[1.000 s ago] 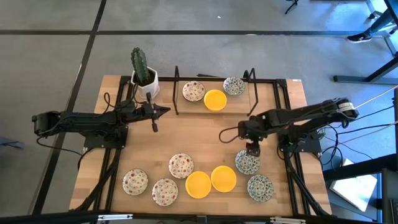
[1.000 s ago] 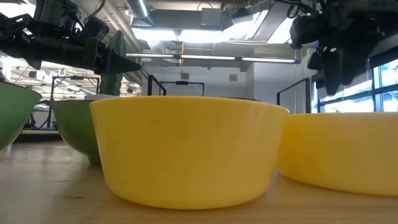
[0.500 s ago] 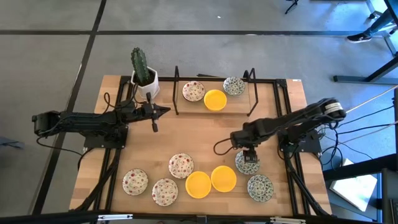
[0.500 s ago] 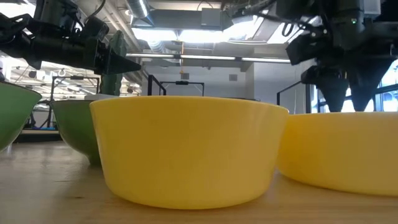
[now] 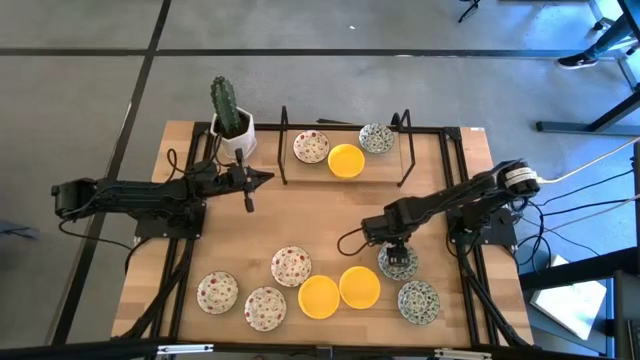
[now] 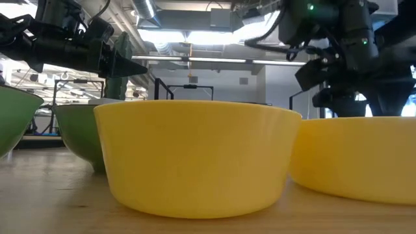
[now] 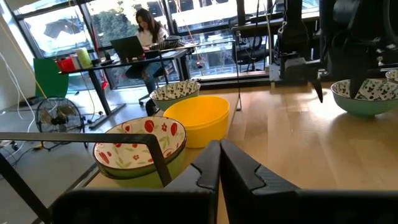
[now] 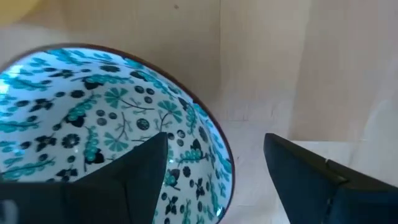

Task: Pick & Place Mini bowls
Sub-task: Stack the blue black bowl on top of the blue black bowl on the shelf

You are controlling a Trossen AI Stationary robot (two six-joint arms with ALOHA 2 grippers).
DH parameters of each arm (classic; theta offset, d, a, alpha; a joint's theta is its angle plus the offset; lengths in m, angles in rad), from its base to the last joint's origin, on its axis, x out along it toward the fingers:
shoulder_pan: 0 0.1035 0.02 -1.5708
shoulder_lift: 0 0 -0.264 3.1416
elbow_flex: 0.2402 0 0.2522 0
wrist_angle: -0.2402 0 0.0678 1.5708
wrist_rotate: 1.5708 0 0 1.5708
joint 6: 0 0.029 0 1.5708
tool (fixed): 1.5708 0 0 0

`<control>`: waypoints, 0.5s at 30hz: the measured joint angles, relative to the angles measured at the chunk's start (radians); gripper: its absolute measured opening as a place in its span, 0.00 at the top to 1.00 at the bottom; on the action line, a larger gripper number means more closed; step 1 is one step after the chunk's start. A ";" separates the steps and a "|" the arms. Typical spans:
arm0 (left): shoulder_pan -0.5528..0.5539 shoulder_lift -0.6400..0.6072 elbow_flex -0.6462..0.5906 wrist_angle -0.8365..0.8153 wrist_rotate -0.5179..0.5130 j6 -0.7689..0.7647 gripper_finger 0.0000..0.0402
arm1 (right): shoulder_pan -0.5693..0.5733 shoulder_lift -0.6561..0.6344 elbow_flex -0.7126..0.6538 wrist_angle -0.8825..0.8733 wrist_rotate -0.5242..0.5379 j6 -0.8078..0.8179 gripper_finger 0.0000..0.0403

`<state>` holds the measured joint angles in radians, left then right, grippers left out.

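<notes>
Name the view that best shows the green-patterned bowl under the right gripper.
Right wrist view: the bowl fills its left half, rim between the open fingers. High view shows it small; left wrist shows it far off.

Open-plan office/lab w/ desks (image 7: 149,59), laptop person (image 7: 147,28), exposed ceiling ducts (image 6: 188,23)

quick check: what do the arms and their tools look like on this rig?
Both arms are dark, near-black, jointed links with black cables looping off them onto the table. The left tool tapers to a narrow point; its fingers are matte black, angular, with stepped inner edges. The right tool has two broad, flat black fingers. A pale, whitish band rings the right arm near its base. No markings legible.
</notes>
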<state>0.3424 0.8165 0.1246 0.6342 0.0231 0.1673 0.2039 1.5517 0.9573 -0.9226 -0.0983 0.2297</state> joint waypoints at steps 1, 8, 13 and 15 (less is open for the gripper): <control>0.000 0.000 0.000 0.000 0.000 0.000 0.99 | 0.000 0.011 0.000 0.001 0.000 -0.003 0.35; 0.000 0.000 0.000 0.000 0.000 -0.014 0.99 | 0.000 0.051 0.000 0.013 0.000 -0.035 0.49; 0.000 0.000 0.000 0.000 0.000 -0.016 0.99 | 0.000 0.051 0.000 0.013 0.000 -0.057 0.75; 0.000 0.000 0.000 0.000 0.000 -0.017 0.99 | -0.006 0.051 0.000 0.007 -0.011 -0.068 0.87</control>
<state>0.3424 0.8165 0.1246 0.6342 0.0231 0.1505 0.1980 1.6025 0.9577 -0.9159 -0.1094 0.1617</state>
